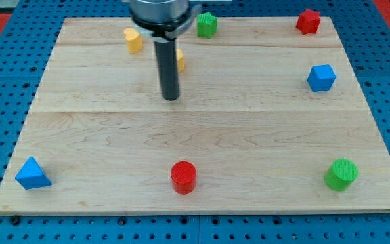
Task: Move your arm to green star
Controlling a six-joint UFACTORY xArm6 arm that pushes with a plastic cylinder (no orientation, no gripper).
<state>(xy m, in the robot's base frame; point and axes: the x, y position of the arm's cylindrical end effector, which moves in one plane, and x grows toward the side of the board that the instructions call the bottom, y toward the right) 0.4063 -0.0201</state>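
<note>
The green star (206, 25) sits near the view's top edge of the wooden board (202, 135), a little right of centre. My tip (171, 98) rests on the board below and to the left of the star, well apart from it. A yellow block (179, 59) is partly hidden just behind the rod, to its right.
A yellow block (133, 41) is at the top left. A red star (308, 21) is at the top right, a blue cube (321, 78) below it. A blue triangle (32, 174), a red cylinder (183, 177) and a green cylinder (341, 175) line the bottom.
</note>
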